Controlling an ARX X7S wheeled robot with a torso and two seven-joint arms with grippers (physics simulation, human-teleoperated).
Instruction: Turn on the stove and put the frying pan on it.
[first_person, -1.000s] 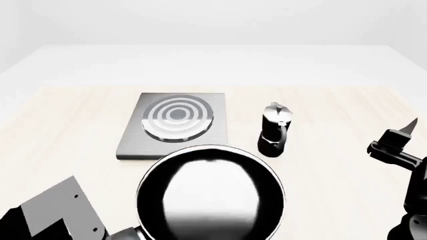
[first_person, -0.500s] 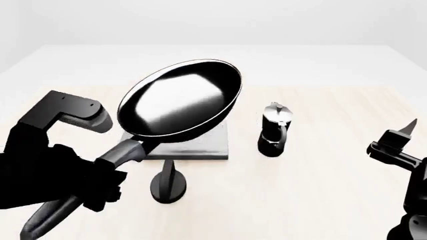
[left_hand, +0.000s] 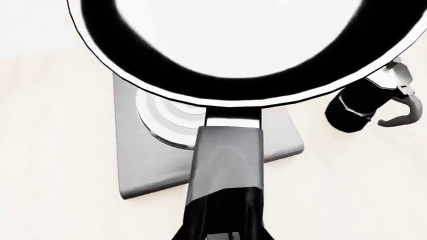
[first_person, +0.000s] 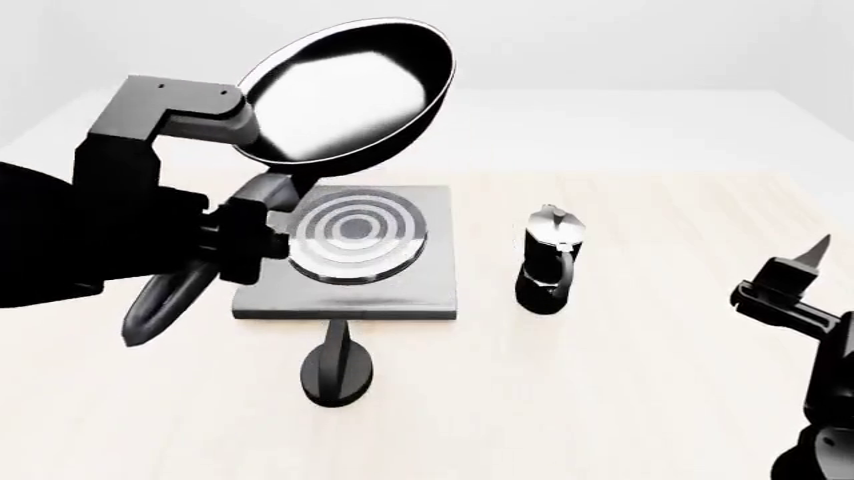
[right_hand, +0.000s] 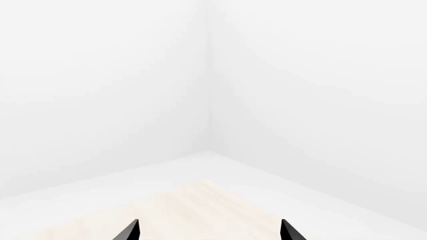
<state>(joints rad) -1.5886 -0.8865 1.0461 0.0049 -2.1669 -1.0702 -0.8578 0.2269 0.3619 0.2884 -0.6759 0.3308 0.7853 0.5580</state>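
My left gripper (first_person: 238, 243) is shut on the long black handle of the frying pan (first_person: 344, 90). It holds the pan tilted and high in the air, above the far left part of the stove (first_person: 407, 290). The stove is a grey slab with a ringed burner (first_person: 358, 236); its black knob (first_person: 336, 366) stands on the table in front of it. In the left wrist view the pan (left_hand: 247, 85) and its handle (left_hand: 225, 170) hang over the stove (left_hand: 150, 170). My right gripper (first_person: 798, 268) is open and empty at the far right, also in the right wrist view (right_hand: 210, 232).
A black moka pot (first_person: 550, 258) stands just right of the stove, and shows in the left wrist view (left_hand: 363, 105). The pale wooden table (first_person: 641, 400) ends at a white floor and walls behind.
My left arm has lifted the pan up and away from the camera, from low in front of the stove to high above it, uncovering the burner. The right arm has not moved.
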